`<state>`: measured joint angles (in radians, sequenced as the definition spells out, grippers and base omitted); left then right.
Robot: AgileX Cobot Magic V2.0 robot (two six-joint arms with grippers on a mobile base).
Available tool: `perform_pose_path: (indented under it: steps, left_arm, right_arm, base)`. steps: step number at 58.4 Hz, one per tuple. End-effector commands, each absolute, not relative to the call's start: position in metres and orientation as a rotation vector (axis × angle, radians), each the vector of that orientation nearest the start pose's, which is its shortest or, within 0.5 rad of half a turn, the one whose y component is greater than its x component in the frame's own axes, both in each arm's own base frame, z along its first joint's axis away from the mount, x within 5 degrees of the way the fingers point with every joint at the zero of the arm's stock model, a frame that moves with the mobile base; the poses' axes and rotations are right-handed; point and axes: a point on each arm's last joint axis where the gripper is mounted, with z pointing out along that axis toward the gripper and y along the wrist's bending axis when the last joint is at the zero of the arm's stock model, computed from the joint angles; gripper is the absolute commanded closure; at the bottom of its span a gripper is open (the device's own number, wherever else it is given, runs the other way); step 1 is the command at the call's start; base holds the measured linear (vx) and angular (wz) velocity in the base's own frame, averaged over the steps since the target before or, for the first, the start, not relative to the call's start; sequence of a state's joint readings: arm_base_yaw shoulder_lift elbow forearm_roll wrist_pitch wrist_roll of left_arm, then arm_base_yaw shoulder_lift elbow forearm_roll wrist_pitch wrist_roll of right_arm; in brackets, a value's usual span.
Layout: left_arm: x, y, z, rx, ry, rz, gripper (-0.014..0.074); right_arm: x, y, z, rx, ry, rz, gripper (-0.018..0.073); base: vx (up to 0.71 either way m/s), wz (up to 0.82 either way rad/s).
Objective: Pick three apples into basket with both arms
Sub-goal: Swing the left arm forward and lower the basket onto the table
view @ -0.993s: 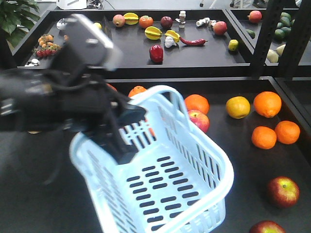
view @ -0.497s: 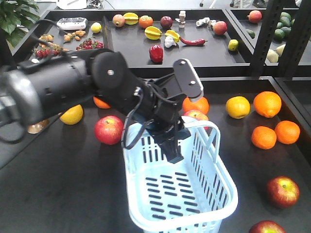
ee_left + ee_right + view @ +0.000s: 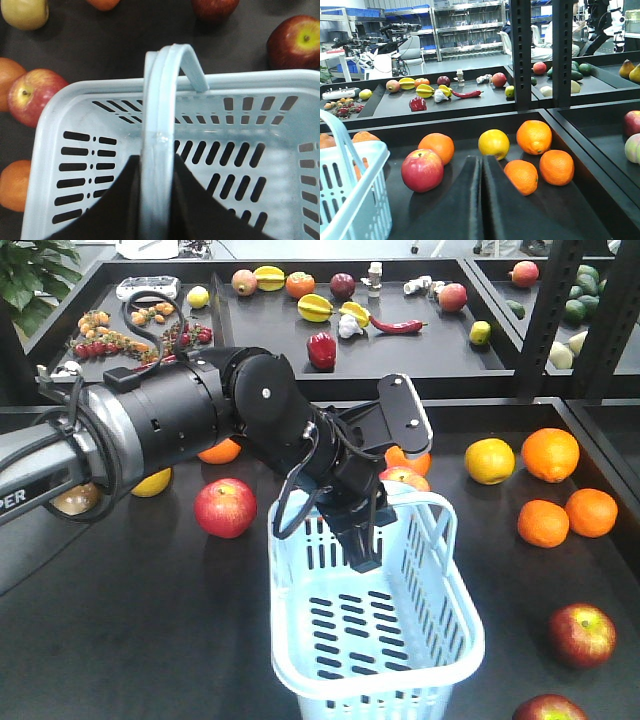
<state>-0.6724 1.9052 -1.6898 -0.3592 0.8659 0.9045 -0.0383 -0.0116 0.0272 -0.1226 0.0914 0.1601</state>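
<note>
The pale blue basket [image 3: 375,640] hangs empty from my left gripper [image 3: 362,545], which is shut on its loop handle [image 3: 159,100]. In the left wrist view the dark fingers [image 3: 120,200] clamp that handle from both sides. One red apple [image 3: 225,507] lies left of the basket. Another apple [image 3: 403,480] sits just behind it. Two darker apples [image 3: 582,634] lie at the front right. My right gripper [image 3: 481,159] is shut and holds nothing, low over the tray. A red apple [image 3: 422,170] lies to its left.
Oranges [image 3: 548,455] and a yellow fruit [image 3: 489,461] lie on the right of the black tray [image 3: 120,620]. A raised back tray [image 3: 270,350] holds mixed produce. A dark upright post [image 3: 545,320] stands at the right. The tray wall [image 3: 580,160] runs close on the right.
My left arm has swung the basket from the left to the tray's middle. Over the last half second it shifted only slightly, and the basket now hangs steadier.
</note>
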Motion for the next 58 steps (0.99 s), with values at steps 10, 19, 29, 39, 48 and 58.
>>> perform_pose_path:
  steps: [10,19,29,39,48,58]
  left_arm:
    - [0.33,-0.275,0.329,1.512,1.84,-0.328,0.0602]
    - [0.335,-0.272,0.331,1.475,1.828,-0.314,0.0602]
    - [0.336,-0.272,0.331,1.464,1.822,-0.31,0.0599]
    - [0.336,-0.272,0.331,1.45,1.844,-0.324,0.0589]
    - [0.336,-0.272,0.331,1.448,1.847,-0.326,0.0568]
    - [0.336,-0.272,0.331,1.402,1.885,-0.347,0.0491]
  right_arm:
    - [0.056,-0.003,0.199,0.05,1.516,-0.018,0.0564]
    - [0.056,-0.003,0.199,0.05,1.516,-0.018,0.0564]
    - [0.056,-0.003,0.199,0.05,1.516,-0.018,0.0564]
    - [0.056,-0.003,0.199,0.05,1.516,-0.018,0.0564]
    - [0.056,-0.003,0.199,0.05,1.516,-0.018,0.0564]
    - [0.056,-0.003,0.199,0.05,1.516,-0.018,0.0564]
  base:
    - [0.0,0.0]
    - [0.0,0.0]
    - [0.0,0.0]
    - [0.0,0.0]
    - [0.0,0.0]
    - [0.0,0.0]
